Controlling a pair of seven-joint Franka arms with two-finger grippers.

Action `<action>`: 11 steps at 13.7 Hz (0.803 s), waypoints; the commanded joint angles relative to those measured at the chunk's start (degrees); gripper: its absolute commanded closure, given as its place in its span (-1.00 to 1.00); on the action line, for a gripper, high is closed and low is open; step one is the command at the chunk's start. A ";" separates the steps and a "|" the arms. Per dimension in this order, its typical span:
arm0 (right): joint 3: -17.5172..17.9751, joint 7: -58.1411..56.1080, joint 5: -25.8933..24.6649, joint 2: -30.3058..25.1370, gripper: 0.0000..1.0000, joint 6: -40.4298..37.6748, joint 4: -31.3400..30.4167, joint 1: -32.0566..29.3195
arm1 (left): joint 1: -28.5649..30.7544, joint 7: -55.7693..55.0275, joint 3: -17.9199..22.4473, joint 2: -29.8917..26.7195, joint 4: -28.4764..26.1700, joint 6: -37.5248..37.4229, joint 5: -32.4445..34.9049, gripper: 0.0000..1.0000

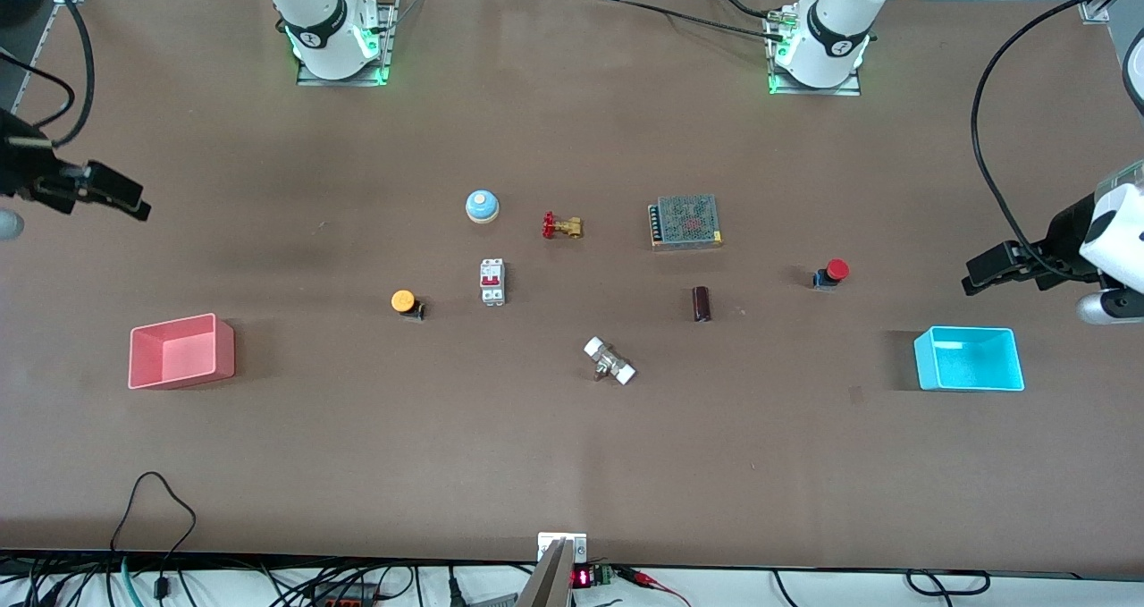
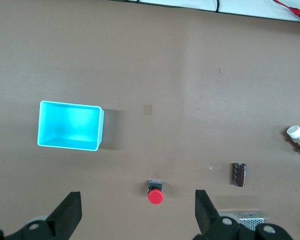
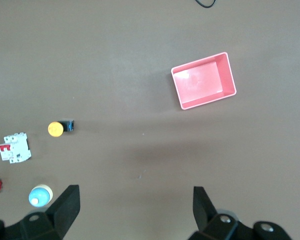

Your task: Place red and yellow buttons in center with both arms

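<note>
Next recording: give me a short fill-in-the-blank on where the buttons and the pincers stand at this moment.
1. The red button lies on the bare table toward the ____ arm's end.
2. The yellow button lies beside the white circuit breaker, toward the ____ bin.
3. Both the left pincer and the right pincer hang with fingers ____, holding nothing.
4. The cyan bin holds ____.

Missing words: left; pink; open; nothing

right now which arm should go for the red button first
Left. The red button lies toward the left arm's end, by the open left gripper; the open right gripper waits nearer the yellow button.
</note>
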 commanded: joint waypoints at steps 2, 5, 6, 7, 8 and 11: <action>-2.47 -1.55 0.71 -1.73 -1.00 -1.73 -2.20 2.80 | 6.30 -0.25 -6.37 -0.16 -0.38 -0.49 -0.22 -1.00; -2.12 -1.65 0.62 -2.80 -1.00 -2.18 -3.53 2.71 | 4.09 0.10 -3.73 -0.42 -0.46 -1.27 -0.13 -1.00; -2.12 -1.65 0.62 -2.80 -1.00 -2.18 -3.44 2.88 | 4.61 0.36 -3.99 -0.60 -0.64 -1.63 -0.13 -1.00; -2.03 -1.65 0.62 -2.80 -1.00 -2.18 -3.53 3.06 | 4.71 1.15 -3.99 -0.86 -1.34 -1.80 -0.13 -1.00; -2.03 -1.65 0.62 -2.80 -1.00 -2.18 -3.53 3.32 | 4.71 1.42 -3.99 -1.65 -1.87 -1.54 -0.13 -1.00; -2.03 -1.65 0.36 -2.80 -1.00 -1.92 -3.44 4.73 | 4.62 1.42 -3.99 -2.53 -3.19 -1.54 0.31 -1.00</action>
